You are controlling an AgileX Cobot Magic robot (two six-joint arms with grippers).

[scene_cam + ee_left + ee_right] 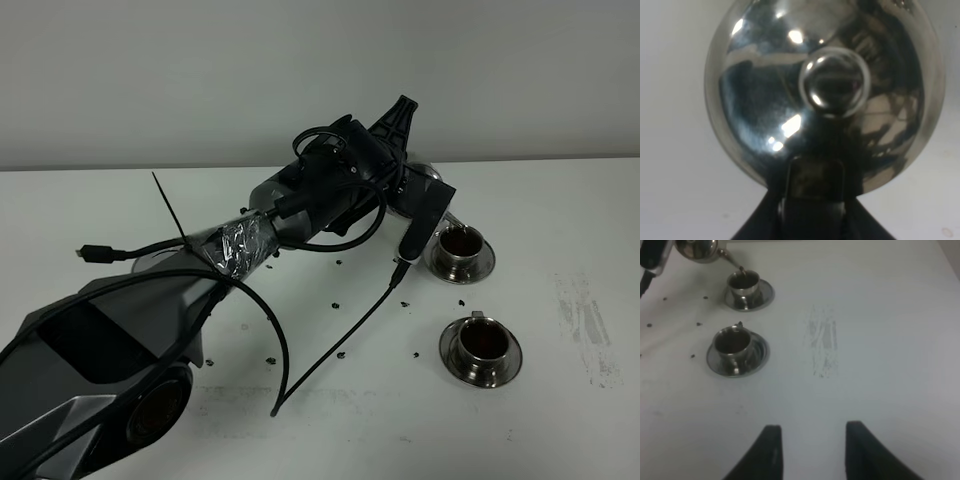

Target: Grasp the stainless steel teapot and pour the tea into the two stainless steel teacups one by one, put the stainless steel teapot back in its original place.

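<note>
Although every surface was checked, no brand, label or readable writing shows in any view.

Overhead view: the left arm (300, 215), its wrist wrapped in crinkled silver tape (238, 248), reaches across the white table (560, 210) toward the far cup. The teapot (425, 180) is almost wholly hidden behind the arm here; only a sliver of shiny steel shows beside the far cup (461, 246). The near cup (480, 346) sits on its saucer just below it (both cups hold reddish-brown tea (482, 341)). Small dark specks (335, 305) dot the table between arm and cups, and a faint grey scuff (585, 325) lies to the right.

Left wrist view: the teapot fills the picture, seen lid-on: a mirror-bright steel dome with a round knob (835, 82). The left gripper (812, 200) is shut on a dark part at the pot's edge, apparently the handle; the fingertips themselves are out of sight.

Right wrist view: this shows the spout (732, 260), thin and curved, its tip over the far cup's rim. The teapot body is cut off at the corner. Both cups look alike: small, shiny, tiny side handles, round steel saucers, dark liquid inside. The right gripper (812, 452) hovers above bare table, well apart from the cups, fingers (771, 450) spread with nothing between them.
</note>
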